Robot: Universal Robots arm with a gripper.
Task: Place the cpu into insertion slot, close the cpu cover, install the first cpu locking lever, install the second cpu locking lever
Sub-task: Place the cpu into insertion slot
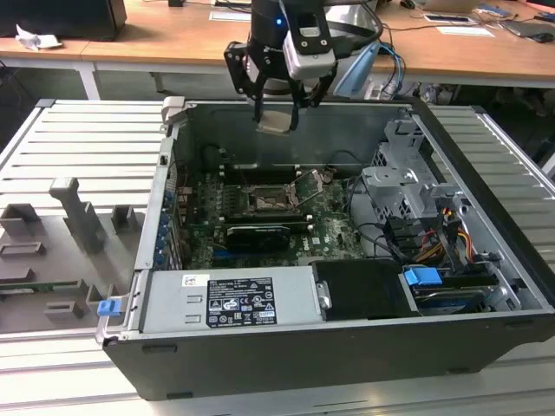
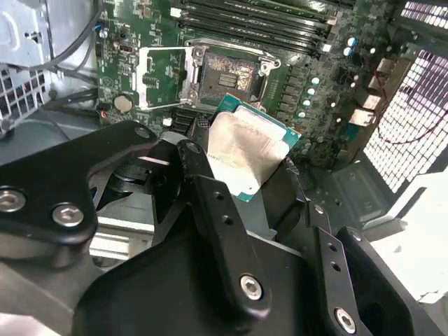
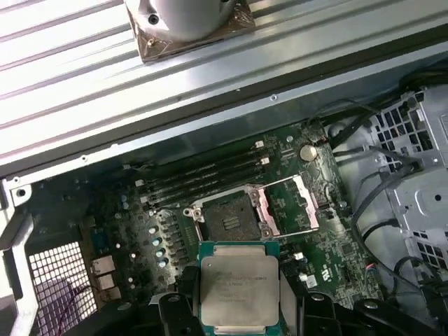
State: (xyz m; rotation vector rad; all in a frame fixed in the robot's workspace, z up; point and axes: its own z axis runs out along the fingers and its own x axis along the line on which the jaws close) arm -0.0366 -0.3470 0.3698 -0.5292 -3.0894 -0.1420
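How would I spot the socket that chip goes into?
Inside the open computer case, find the green motherboard. Near its middle sits the insertion slot: square with a dark centre, unlike the long black memory slots alongside, with its silver cpu cover flipped open beside it.

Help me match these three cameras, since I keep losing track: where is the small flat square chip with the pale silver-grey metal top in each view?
Exterior view: the cpu in the black gripper, high above the open case.
Second wrist view: cpu tilted in the gripper, short of the slot.
First wrist view: cpu, metal top facing the camera.
Shared landmark: the square dark-centred insertion slot, with the silver cpu cover open beside it.
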